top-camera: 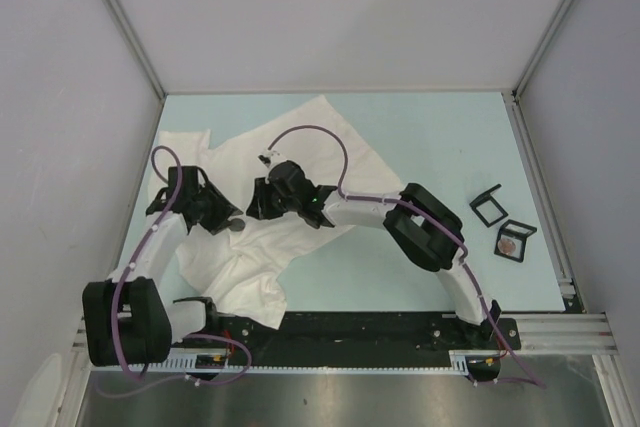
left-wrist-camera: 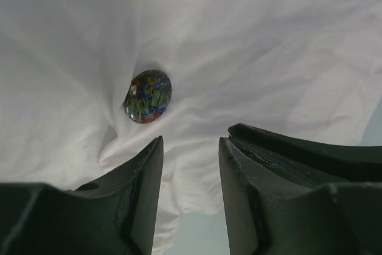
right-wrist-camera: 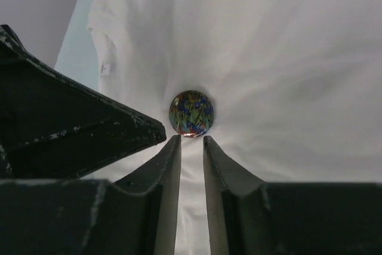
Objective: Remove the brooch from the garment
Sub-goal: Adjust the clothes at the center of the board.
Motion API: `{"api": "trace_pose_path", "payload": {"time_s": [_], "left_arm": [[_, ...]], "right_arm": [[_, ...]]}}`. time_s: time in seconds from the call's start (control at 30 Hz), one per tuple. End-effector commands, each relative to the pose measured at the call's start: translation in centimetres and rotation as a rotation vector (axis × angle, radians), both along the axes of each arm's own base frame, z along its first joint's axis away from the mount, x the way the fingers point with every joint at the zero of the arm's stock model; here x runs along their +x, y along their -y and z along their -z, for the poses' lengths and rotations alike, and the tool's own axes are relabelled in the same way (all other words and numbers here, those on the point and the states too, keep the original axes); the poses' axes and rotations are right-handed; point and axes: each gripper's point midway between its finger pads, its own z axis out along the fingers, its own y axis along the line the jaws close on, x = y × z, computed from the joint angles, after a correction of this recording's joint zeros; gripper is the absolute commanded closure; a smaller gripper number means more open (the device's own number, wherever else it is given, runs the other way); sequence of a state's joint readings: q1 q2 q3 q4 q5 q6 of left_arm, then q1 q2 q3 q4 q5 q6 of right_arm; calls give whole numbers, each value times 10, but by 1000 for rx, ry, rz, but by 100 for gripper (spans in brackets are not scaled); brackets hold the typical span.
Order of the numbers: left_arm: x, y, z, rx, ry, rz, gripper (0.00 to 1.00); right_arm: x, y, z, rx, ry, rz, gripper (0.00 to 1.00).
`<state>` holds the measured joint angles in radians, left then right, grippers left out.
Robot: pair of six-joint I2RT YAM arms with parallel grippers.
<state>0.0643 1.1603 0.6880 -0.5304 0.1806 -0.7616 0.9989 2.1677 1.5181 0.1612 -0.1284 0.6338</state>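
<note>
The step in hand is closing on the brooch (left-wrist-camera: 147,96), pinned to the garment (top-camera: 250,282) lying left on the table. The left gripper (left-wrist-camera: 191,165) hovers beside it, jaws apart. The right gripper (right-wrist-camera: 191,147) is at its edge, jaws nearly together; whether they nip cloth cannot be told. Next, 1 gripper should likely hold the cloth while the other pulls. The 2 grippers crowd each other. 2 black boxes (top-camera: 515,242) lie well to the right.

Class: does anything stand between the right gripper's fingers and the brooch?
Nothing visible does. The brooch sits on the garment just beyond the right gripper, in line with the gap between its fingers.
</note>
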Motion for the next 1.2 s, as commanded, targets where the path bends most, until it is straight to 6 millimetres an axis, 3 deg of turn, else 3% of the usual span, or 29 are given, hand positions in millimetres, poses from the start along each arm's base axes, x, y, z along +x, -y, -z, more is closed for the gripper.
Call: {"api": "trace_pose_path", "payload": {"time_s": [0.0, 0.2, 0.33, 0.53, 0.57, 0.63, 0.67, 0.8, 0.87, 0.97, 1.0, 1.17], "left_arm": [[30, 5, -4, -33, 89, 33, 54], [32, -2, 19, 9, 20, -27, 42], [31, -3, 34, 33, -29, -46, 42], [34, 2, 35, 118, -33, -17, 34], [36, 1, 33, 134, -34, -13, 31], [33, -5, 34, 205, -61, -19, 28], [35, -6, 31, 219, -60, -20, 27], [29, -3, 36, 248, -81, 2, 26], [28, -2, 38, 252, -85, 7, 26], [28, 2, 41, 247, -92, 27, 26], [27, 6, 42, 246, -95, 40, 26], [40, 22, 25, 246, -39, 87, 32]], "right_arm": [[24, -4, 2, -20, 1, 28, 78], [41, 28, 32, -77, -47, 124, 83], [45, 62, 69, -154, -122, 187, 86], [45, 102, 98, -276, -138, 299, 88], [45, 119, 109, -316, -151, 338, 87], [48, 136, 110, -330, -168, 399, 87], [47, 159, 122, -385, -190, 445, 87], [57, 200, 129, -414, -212, 529, 86], [58, 200, 128, -395, -231, 487, 85], [66, 182, 109, -305, -186, 399, 81], [60, 172, 102, -283, -178, 354, 80], [47, 132, 49, -158, -58, 195, 65]]}}
